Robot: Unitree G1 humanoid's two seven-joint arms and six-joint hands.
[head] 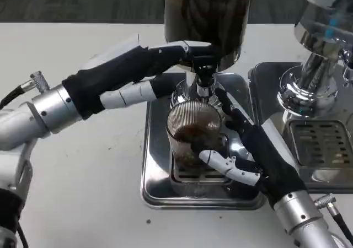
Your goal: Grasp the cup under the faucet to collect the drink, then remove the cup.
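Now, cup: the ribbed glass cup (193, 135) stands on the steel drip tray (157, 171) under the faucet (203, 74), dark drink in its bottom.
Right hand: right hand (245, 151) wraps the cup from the right.
Left hand: left hand (149, 71) rests on the faucet lever.
Risk: lifting before the flow stops would spill onto the tray; a loose hold could tip the cup.
Writing: none readable.

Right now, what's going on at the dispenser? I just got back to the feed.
The right hand holds the ribbed glass cup, which stands on the metal drip tray under the faucet. There is already dark drink in the cup. The left hand reaches across to the faucet's lever at the base of the dark tank, apparently working it. A second dispenser stands to the right, untouched.
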